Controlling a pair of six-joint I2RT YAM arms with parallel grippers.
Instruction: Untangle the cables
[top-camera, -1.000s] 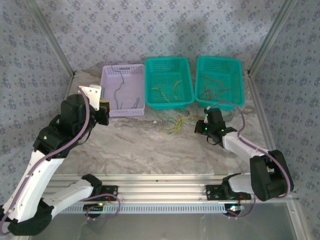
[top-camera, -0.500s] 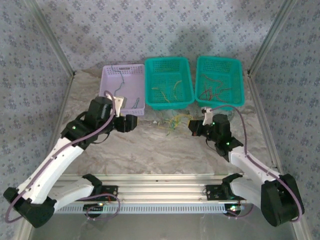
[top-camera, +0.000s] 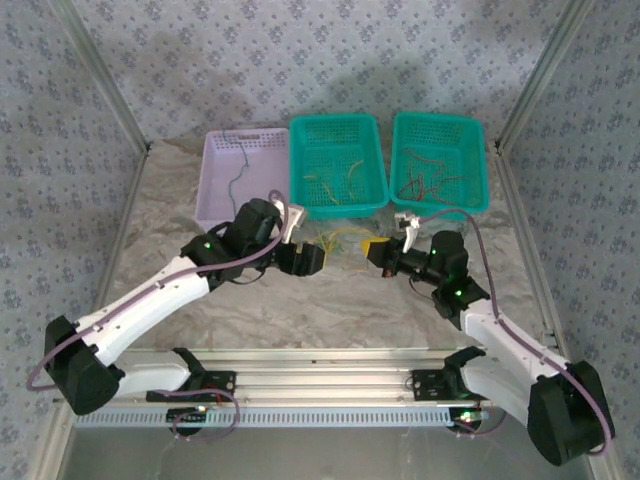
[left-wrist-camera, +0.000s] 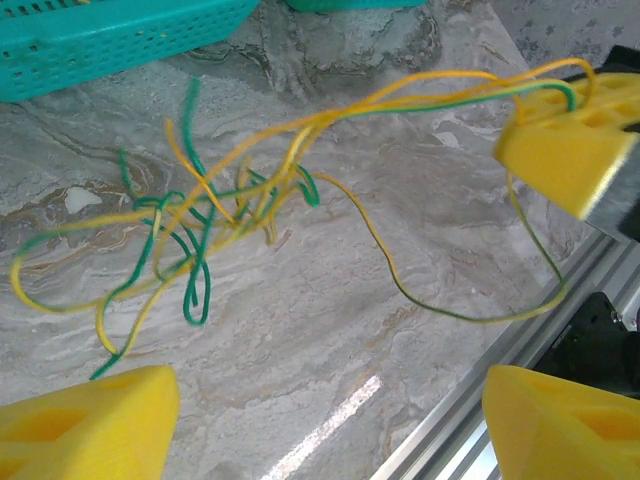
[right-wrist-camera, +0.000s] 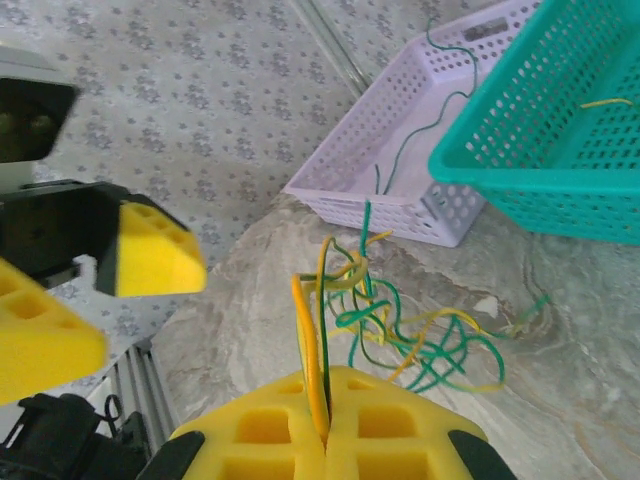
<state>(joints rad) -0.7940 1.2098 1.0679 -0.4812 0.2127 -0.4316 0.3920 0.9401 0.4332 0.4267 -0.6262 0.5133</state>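
Thin, smooth-coated yellow and green cables (left-wrist-camera: 205, 215) lie on a glossy marble-patterned tabletop (left-wrist-camera: 330, 330), beside perforated teal plastic baskets (top-camera: 338, 207) and a brushed aluminium rail (top-camera: 320, 368).

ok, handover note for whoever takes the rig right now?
Left hand: open, empty, facing the tangle.
Right hand: shut on yellow and green strands of the tangle.
Tangle lies on the table in front of the baskets.
Done: green cable in lilac basket, yellow cables in middle teal basket, red cables in right teal basket.
Left: separate the tangle and sort it.
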